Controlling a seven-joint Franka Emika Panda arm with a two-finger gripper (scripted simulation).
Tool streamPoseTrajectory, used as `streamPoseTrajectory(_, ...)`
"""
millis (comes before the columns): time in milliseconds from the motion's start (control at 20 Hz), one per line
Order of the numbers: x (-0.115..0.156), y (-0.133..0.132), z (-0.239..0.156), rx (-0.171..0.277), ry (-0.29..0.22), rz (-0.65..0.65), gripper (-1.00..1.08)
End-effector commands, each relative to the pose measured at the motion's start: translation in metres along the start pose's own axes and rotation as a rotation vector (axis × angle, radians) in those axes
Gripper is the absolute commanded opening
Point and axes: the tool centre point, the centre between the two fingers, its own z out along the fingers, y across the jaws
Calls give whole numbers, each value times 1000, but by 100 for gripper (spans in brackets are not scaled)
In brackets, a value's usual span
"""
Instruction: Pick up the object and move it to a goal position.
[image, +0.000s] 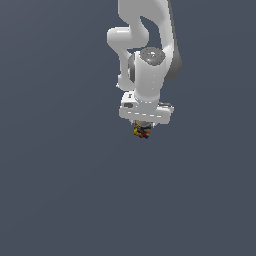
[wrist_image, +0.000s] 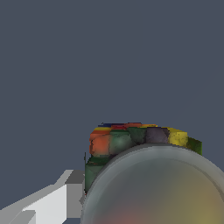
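1. Though the hand blocks most of it, ext. view shows the Panda arm (image: 145, 55) pointing straight down w/ the gripper (image: 143, 125) directly over the jar (image: 142, 131). Only a speckled red/yellow/dark bit of the jar peeks out just under the hand, so it sits right at the fingertips, not off to either side. Fingers themselves hidden here; can't tell jaw gap from this view. Whether the jar rests on the grey floor (image: 60, 200) or hangs just above it: can't tell.

2. Wrist view: jar (wrist_image: 144, 144) is v. close to the cam, greyish-tan top (wrist_image: 157, 192) facing the lens, so its long axis runs along the approach axis, i.e. upright relative to the claw. One light finger (wrist_image: 65, 197) sits just beside the jar wall, touching or nearly so. Other finger out of frame, so can't confirm a closed grip.

3. Judgement: jar is centred in the claw; the coming move likely turns on firm side contact, then carrying to the goal, which isn't visible.
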Motion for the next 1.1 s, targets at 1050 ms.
streamPoseTrajectory(1050, 4, 27, -253, 1, 4, 1, -100)
